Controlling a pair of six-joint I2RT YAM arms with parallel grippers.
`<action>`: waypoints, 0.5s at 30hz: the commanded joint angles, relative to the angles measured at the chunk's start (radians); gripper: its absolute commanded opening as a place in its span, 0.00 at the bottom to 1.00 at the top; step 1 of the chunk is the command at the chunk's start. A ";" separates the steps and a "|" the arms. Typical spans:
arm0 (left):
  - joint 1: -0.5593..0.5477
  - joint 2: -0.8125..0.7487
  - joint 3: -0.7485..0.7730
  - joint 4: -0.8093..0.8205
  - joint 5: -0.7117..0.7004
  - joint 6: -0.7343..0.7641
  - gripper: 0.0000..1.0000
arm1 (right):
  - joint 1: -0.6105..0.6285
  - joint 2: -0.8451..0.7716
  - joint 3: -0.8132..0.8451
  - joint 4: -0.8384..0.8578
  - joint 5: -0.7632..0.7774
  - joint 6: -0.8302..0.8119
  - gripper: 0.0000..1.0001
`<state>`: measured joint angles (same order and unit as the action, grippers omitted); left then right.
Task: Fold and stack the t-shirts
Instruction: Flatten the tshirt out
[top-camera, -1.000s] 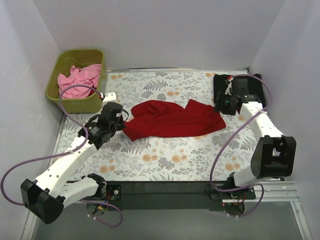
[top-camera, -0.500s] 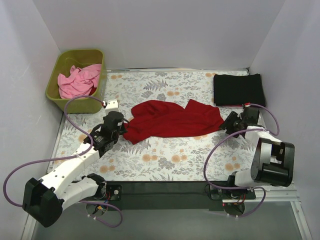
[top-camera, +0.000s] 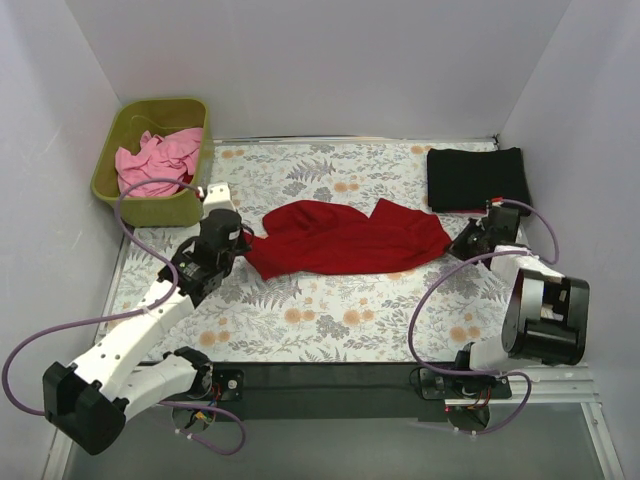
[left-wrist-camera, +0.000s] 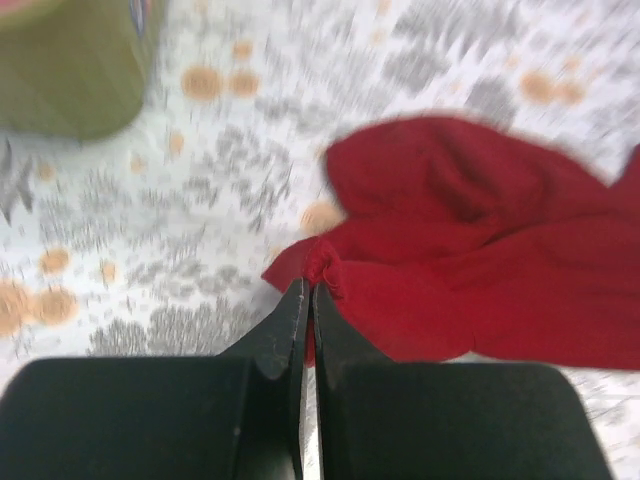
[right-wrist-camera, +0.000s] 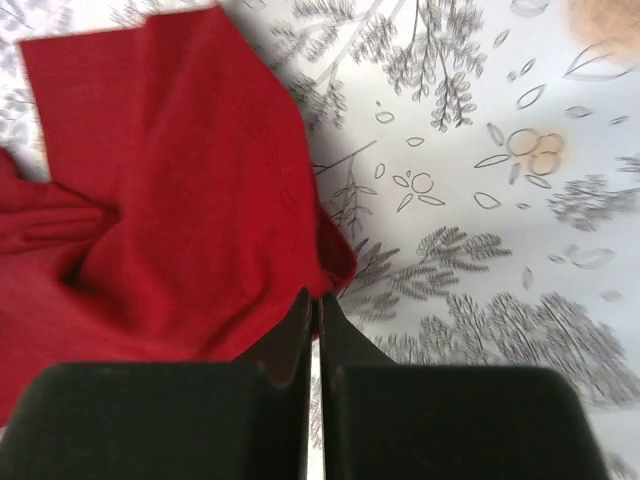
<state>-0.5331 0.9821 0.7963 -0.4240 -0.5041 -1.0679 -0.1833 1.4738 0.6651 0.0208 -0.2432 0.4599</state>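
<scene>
Step - spread dark red t-shirt (top-camera: 350, 240), crumpled mid-worktop (top-camera: 330, 320). Left end effector (left-wrist-camera: 308, 290) pinching bunched left corner. Right end effector (right-wrist-camera: 315, 298) pressed together, probably nipping right hem - view tight. Raise both evenly, draw apart gently, lay flat.

Bright, soft, even light fills the top view, bouncing off the white walls (top-camera: 300, 60), so only faint shadows sit on the counter (top-camera: 330, 300) and everything reads crisp. The left wrist view is smeared with motion blur: floral print, olive bin (left-wrist-camera: 70, 70) and dark red t-shirt (left-wrist-camera: 480, 250) all go soft-edged. The right wrist view is sharper, with print lines clean mid-frame but blurring toward the right edge, a thin shadow along the cloth's hem, and the right fingers (right-wrist-camera: 290, 340) a featureless black.
</scene>
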 joint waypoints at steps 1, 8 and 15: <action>0.005 -0.016 0.233 -0.091 -0.065 0.051 0.00 | -0.005 -0.190 0.187 -0.243 0.096 -0.090 0.01; 0.005 -0.109 0.383 -0.298 -0.109 0.000 0.00 | -0.004 -0.429 0.344 -0.578 0.231 -0.240 0.01; 0.007 -0.249 0.255 -0.378 -0.099 -0.089 0.00 | -0.002 -0.465 0.332 -0.624 0.122 -0.253 0.01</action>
<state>-0.5327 0.7452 1.1179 -0.7128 -0.5888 -1.1130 -0.1833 0.9611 1.0042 -0.5251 -0.0818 0.2413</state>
